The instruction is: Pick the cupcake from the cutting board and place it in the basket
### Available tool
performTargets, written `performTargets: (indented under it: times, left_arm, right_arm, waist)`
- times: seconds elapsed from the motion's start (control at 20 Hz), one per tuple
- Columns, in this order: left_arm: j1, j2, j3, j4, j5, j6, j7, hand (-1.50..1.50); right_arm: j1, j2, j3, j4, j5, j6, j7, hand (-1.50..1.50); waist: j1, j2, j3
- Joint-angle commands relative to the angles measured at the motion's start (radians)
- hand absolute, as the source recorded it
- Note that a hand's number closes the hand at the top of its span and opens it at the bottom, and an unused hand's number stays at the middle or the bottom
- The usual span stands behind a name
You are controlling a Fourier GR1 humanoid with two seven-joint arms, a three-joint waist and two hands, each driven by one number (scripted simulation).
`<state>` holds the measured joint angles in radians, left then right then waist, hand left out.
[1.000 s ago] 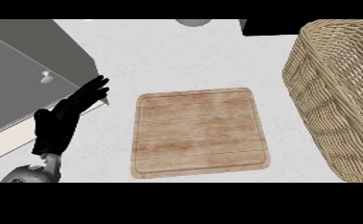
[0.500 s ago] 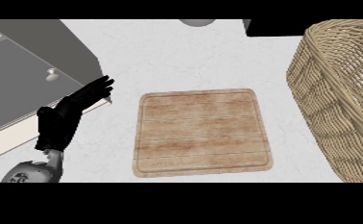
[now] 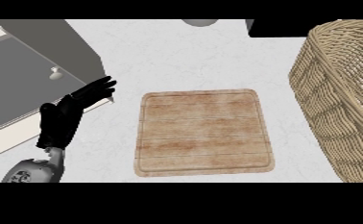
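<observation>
The left hand (image 3: 62, 117) rests at the worktop's (image 3: 184, 55) left edge, fingers straight and spread, holding nothing. Just right of it the wooden cutting board (image 3: 204, 131) lies flat, near-square, its grain running left to right, its bare top showing. No cupcake shows anywhere in view. Well apart at the right edge stands the wicker basket (image 3: 333, 103); its inside is partly hidden.
</observation>
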<state>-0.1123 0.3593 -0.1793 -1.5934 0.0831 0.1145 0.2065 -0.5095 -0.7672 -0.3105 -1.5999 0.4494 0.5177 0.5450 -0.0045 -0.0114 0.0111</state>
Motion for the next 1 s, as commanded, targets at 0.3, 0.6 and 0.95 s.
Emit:
performTargets:
  times: [0.3, 0.6, 0.95]
  left_arm:
    - [-0.021, -0.03, 0.044, 0.142, -0.056, 0.055, -0.001, 0.0]
    - [-0.052, 0.012, 0.089, 0.145, -0.025, -0.003, 0.018, 0.0]
    - [-0.033, -0.004, 0.093, 0.093, -0.017, 0.004, 0.063, 0.0]
  right_arm:
    - [0.115, 0.139, -0.08, 0.086, -0.008, -0.179, -0.156, -1.5]
    - [0.078, 0.135, -0.215, 0.089, -0.057, -0.291, -0.206, -1.5]
    - [0.071, 0.069, -0.381, 0.092, -0.107, -0.332, -0.105, -1.5]
  waist:
    - [0.0, 0.016, -0.01]
    - [-0.006, 0.015, -0.011]
    - [-0.006, 0.012, -0.011]
